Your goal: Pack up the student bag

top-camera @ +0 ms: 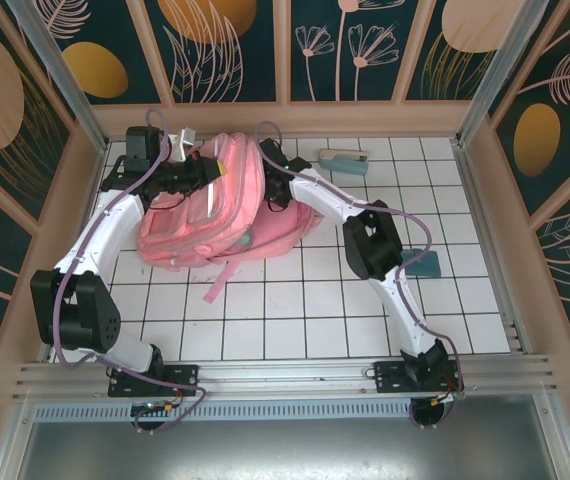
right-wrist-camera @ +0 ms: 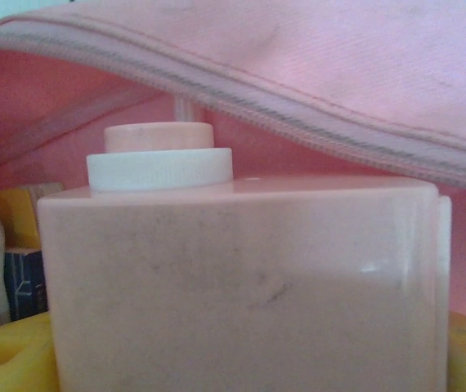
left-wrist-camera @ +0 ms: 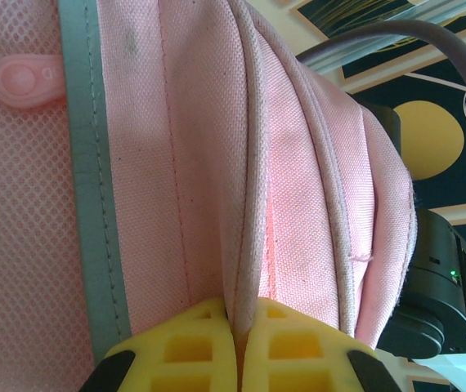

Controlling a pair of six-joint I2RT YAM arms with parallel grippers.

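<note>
The left arm runs up the left side of the overhead view to the top edge of the student bag. The bag lies flat on the white tiled table, left of centre. The left wrist camera shows why the arm is there. At the bottom middle of that frame the left gripper is clenched on a piped seam of pink fabric, with its yellow fingers pressed together and only cloth between them. I judge that this pinch lifts the flap and holds the bag's mouth open. The same close view gives detail the overhead view lacks: the pale reflective stripe down the left, mesh beside it, and a small pink pull tab at the upper left.

Further right in the overhead view, the right arm reaches into the bag's upper right side. Its wrist camera looks inside the bag. The right gripper is spread wide around a pink box with a white cap. Its yellow pads are on both sides of the box, but it is not yet a grasp. The zip edge arches over the box, so I judge the box to be just inside the opening, about to be grasped.

The overhead view also shows what lies on the tiles. A pale case sits right of the bag near the back wall. A teal item lies further right beside the right arm, well apart from the bag.
</note>
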